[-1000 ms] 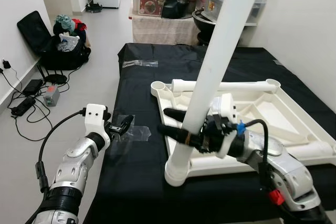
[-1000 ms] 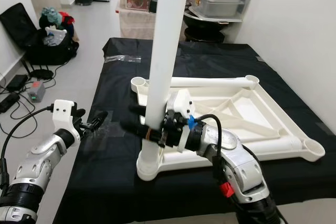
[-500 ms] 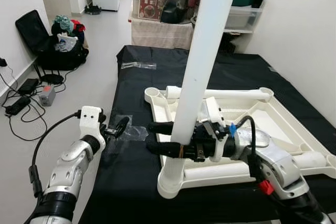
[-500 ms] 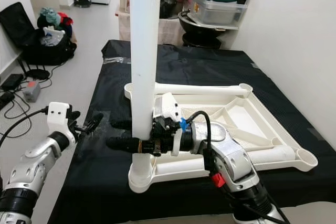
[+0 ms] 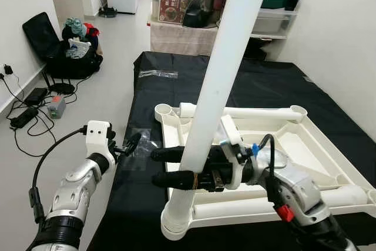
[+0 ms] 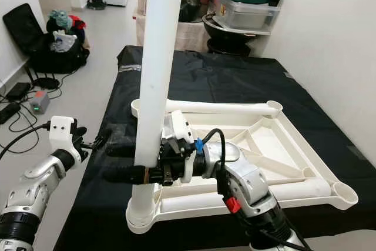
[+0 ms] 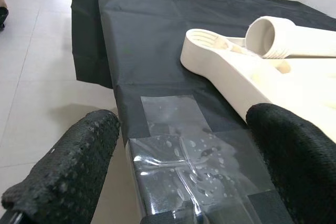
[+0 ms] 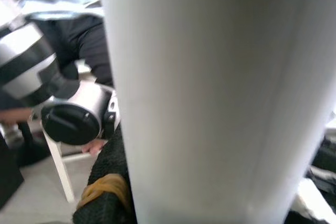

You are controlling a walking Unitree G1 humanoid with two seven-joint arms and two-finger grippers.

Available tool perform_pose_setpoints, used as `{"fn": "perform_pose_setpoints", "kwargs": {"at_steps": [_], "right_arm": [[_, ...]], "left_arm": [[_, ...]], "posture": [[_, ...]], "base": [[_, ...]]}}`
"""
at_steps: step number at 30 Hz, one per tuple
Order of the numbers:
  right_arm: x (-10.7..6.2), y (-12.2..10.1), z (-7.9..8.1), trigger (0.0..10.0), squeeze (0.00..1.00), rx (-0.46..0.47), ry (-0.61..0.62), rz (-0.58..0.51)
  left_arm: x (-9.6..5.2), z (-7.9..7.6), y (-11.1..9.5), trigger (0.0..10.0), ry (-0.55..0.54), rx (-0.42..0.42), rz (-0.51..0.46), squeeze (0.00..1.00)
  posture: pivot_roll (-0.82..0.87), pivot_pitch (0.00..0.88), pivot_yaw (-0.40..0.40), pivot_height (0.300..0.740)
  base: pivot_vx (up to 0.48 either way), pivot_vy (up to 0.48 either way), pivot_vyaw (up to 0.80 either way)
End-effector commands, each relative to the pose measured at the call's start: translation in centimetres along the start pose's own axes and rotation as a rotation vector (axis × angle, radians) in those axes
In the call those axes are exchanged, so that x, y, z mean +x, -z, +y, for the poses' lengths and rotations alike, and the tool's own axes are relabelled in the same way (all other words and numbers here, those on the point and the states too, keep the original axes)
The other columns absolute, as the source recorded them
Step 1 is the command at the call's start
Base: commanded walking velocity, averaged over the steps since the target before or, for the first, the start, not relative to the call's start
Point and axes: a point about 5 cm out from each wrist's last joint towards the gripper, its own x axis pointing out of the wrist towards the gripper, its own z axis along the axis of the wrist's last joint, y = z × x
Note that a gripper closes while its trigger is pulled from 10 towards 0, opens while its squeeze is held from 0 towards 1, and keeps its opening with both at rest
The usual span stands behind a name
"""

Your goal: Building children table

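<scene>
A black cloth [image 5: 176,86] covers the work surface, and on it lies the white plastic tabletop [image 5: 305,145], upside down, its ribbed underside and round corner sockets showing. One white leg tube [image 5: 247,111] lies flat along its far edge. A second, long white leg [image 5: 217,95] stands in the near-left corner socket [image 5: 175,223], leaning a little to the right at its top; it is smooth, cylindrical and rounded at the upper end.

The right gripper [image 5: 170,168] has its two black fingers on either side of this leg low down, clamped on it. The left gripper [image 5: 132,143] hovers over the cloth's left edge beside a patch of clear tape [image 7: 178,145], fingers spread apart and holding nothing.

Compared with a second ago, the leg stands a little closer to upright and its foot sits in the socket. The right gripper's hold on the leg matches the earlier one. The camera has shifted, so the whole tabletop appears further left in view.
</scene>
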Motion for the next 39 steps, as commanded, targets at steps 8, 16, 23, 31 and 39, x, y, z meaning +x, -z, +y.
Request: {"fn": "perform_pose_setpoints", "kwargs": {"at_steps": [8, 16, 23, 31, 39], "right_arm": [[0.3, 3.1, 0.6, 10.0, 0.00, 0.062, 0.032, 0.080], [0.0, 3.8, 0.8, 10.0, 0.00, 0.097, 0.046, 0.071], [-0.2, 4.4, 0.6, 10.0, 0.00, 0.144, 0.094, 0.079], [-0.8, 5.0, 1.3, 10.0, 0.00, 0.201, 0.101, 0.108], [-2.2, 5.2, 0.3, 10.0, 0.00, 0.129, 0.081, 0.265]], "left_arm": [[0.0, 0.1, 0.0, 10.0, -0.002, -0.009, 0.008, 0.00], [0.1, 0.3, 0.0, 10.0, 0.000, -0.012, 0.014, 0.00], [0.1, 0.2, 0.2, 10.0, 0.001, -0.021, 0.019, 0.00], [0.0, 0.1, 0.6, 10.0, -0.001, -0.031, 0.027, 0.00], [0.2, -0.5, 0.9, 10.0, 0.010, -0.038, 0.029, 0.00]], "posture": [[0.14, 0.000, -0.127, 0.740], [0.14, 0.000, -0.118, 0.740], [0.13, 0.000, -0.120, 0.740], [0.12, 0.000, -0.119, 0.740], [0.11, 0.000, -0.131, 0.740]], "base": [[0.000, 0.000, 0.00], [0.000, 0.000, 0.00], [0.000, 0.000, 0.00], [0.000, 0.000, 0.00], [0.000, 0.000, 0.00]]}}
